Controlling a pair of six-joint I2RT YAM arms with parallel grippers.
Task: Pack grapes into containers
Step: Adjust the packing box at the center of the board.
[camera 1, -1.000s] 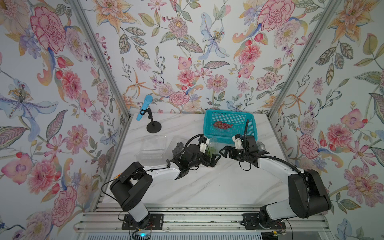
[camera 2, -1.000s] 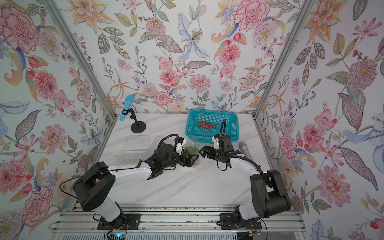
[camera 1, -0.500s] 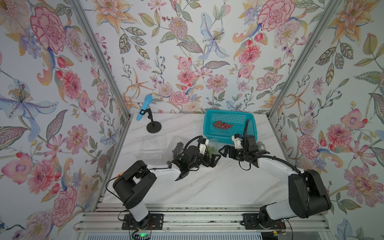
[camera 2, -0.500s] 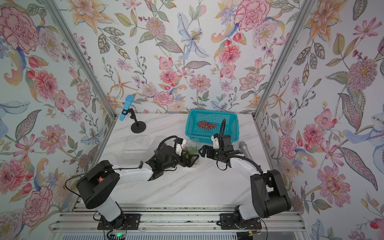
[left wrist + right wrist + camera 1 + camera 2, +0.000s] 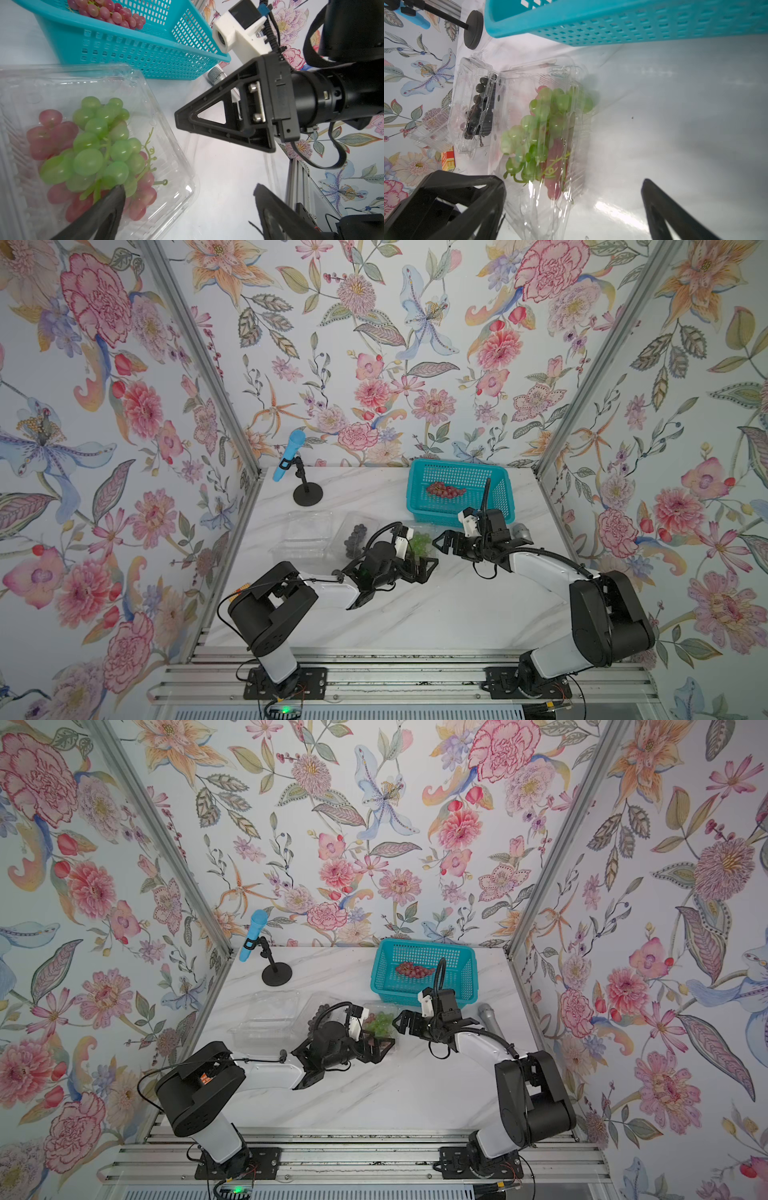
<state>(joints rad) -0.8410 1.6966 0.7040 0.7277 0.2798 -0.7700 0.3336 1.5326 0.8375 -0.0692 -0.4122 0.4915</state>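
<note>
I see the green grapes [image 5: 97,145] lying on top of a pink-red bunch [image 5: 52,135] in the right-hand clamshell container [image 5: 176,172]. This container sits mid-worktop, just near of the teal basket's [image 5: 415,489] near-left corner.

My left gripper [image 5: 428,568] is at the container's near edge, jaws spread wide and holding nothing. In the left wrist view one finger [image 5: 112,199] lies over the stem end of the green bunch; I cannot tell if it touches.

My right gripper [image 5: 439,545] hangs just right of the same container, pointing left at it. Its jaws are also fully spread and empty.

To the left, the middle clamshell [image 5: 467,68] holds dark grapes [image 5: 355,537]. Left of that stands an empty clamshell [image 5: 303,537].

A red bunch [image 5: 444,490] lies in the basket. A blue microphone [image 5: 289,456] on a stand is at the far left of the worktop [image 5: 415,614]. A grey microphone [image 5: 519,531] lies at the right, beside the basket.
</note>
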